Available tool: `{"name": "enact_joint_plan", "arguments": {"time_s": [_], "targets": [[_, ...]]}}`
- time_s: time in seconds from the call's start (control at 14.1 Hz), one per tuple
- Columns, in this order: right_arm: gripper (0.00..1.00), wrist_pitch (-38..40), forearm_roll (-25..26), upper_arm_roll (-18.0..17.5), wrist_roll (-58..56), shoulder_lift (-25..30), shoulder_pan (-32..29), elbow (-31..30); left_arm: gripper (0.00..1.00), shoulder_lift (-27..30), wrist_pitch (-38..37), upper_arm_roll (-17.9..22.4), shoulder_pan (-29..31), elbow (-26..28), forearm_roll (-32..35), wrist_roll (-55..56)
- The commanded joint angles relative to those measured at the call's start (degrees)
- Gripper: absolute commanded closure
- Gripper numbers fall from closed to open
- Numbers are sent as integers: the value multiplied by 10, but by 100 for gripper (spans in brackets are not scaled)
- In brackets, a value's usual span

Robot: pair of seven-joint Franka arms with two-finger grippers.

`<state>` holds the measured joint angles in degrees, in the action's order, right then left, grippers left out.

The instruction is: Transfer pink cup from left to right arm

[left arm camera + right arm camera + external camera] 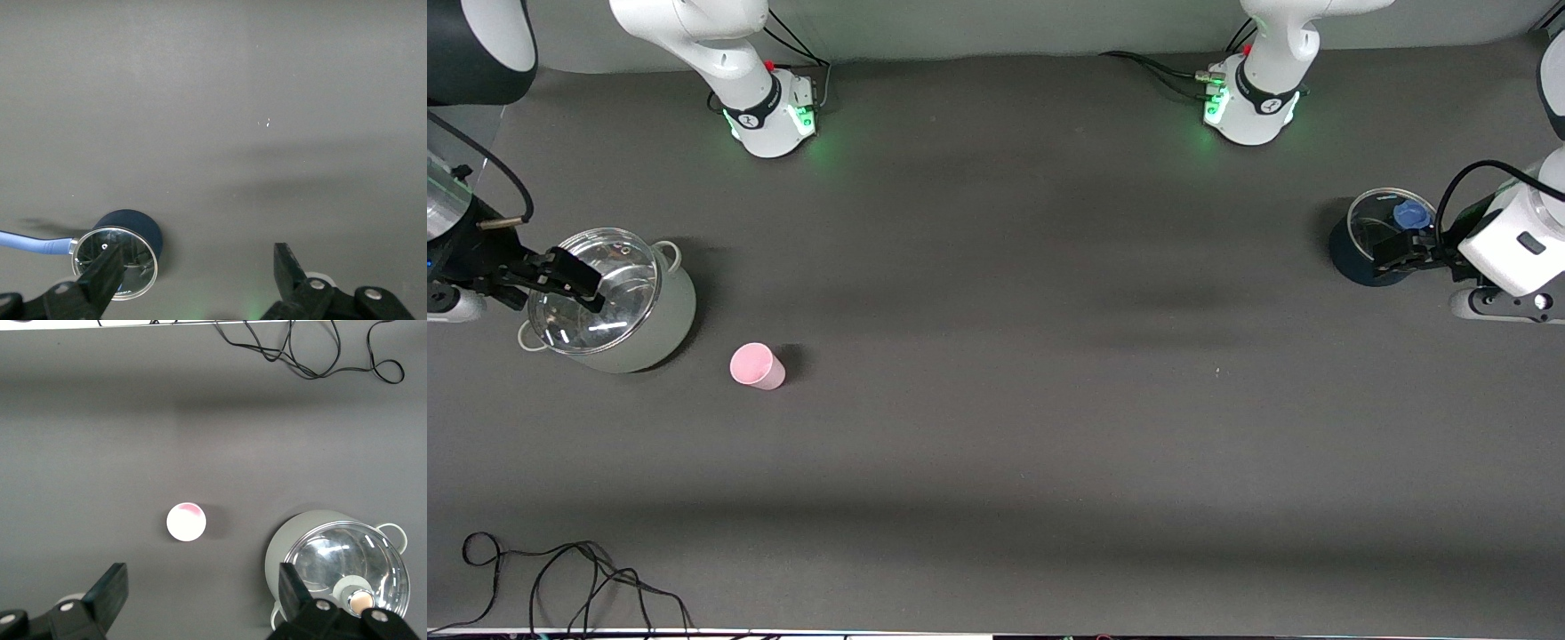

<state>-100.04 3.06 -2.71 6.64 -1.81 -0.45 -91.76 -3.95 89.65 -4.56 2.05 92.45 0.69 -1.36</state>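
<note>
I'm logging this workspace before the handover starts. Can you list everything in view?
pink cup: one, pale pink, on the table beside the grey pot, nearer the front camera.
grey pot: one, light grey with glass lid, at the right arm's end.
blue pot: one, dark blue with glass lid and blue handle, at the left arm's end.
cables: black, loose bundle at the table edge nearest the front camera.
left gripper: black, open, over the blue pot.
right gripper: black, open, over the grey pot.
</note>
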Motion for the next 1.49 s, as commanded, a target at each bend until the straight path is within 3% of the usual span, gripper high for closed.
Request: {"name": "enact_joint_plan", "arguments": {"time_s": [0.0,1.42], "targets": [[0,16,-10,10,-2,-19,10,21,0,-8,0,1,-1,-16,-3,7],[0,15,-13,12,-2,-9,10,0,0,-10,0,1,-3,-16,-3,15]]}}
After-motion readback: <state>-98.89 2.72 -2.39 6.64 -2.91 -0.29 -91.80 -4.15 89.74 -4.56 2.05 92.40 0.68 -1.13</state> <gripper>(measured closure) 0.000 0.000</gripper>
